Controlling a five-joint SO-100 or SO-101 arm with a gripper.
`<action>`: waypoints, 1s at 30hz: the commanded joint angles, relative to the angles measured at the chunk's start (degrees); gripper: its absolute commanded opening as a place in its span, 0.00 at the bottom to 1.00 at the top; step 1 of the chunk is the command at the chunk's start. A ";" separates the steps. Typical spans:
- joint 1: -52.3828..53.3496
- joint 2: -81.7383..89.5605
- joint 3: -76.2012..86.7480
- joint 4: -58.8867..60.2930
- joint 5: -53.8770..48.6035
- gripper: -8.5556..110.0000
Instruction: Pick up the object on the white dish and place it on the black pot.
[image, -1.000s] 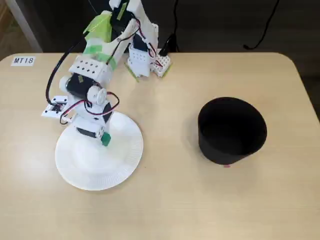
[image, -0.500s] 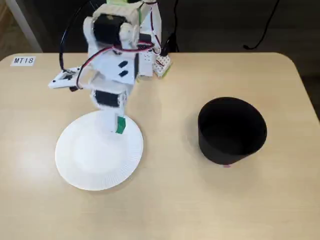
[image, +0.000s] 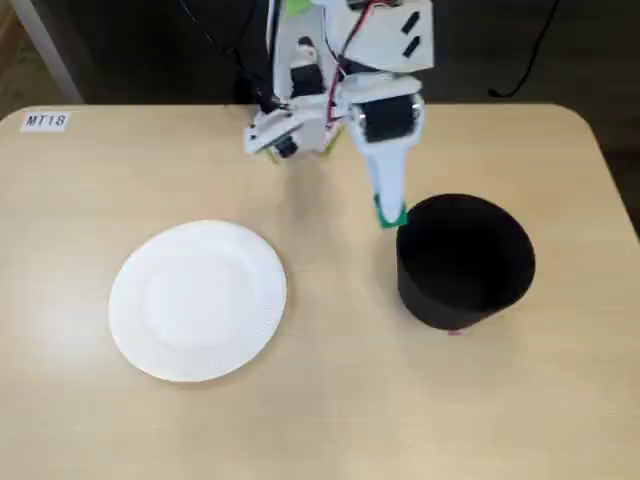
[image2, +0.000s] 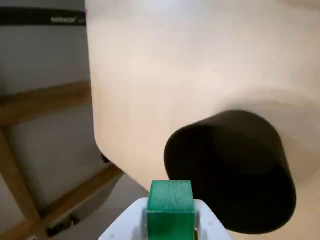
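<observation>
Currently the green cube (image2: 170, 202) is held clamped in the end effector (image: 390, 214) just beside the black pot (image: 465, 262), well apart from the emptied white dish (image: 197, 299), seemingly raised to clear the pot's rim.

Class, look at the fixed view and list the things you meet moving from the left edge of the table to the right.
MT18 label → white paper plate → green cube held in the gripper → black pot.
</observation>
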 joint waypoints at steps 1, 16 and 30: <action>-2.90 -0.70 -0.97 -3.25 -2.02 0.08; -9.67 -13.89 -0.97 -11.25 -4.39 0.07; -11.95 -24.08 -0.97 -10.72 -7.91 0.07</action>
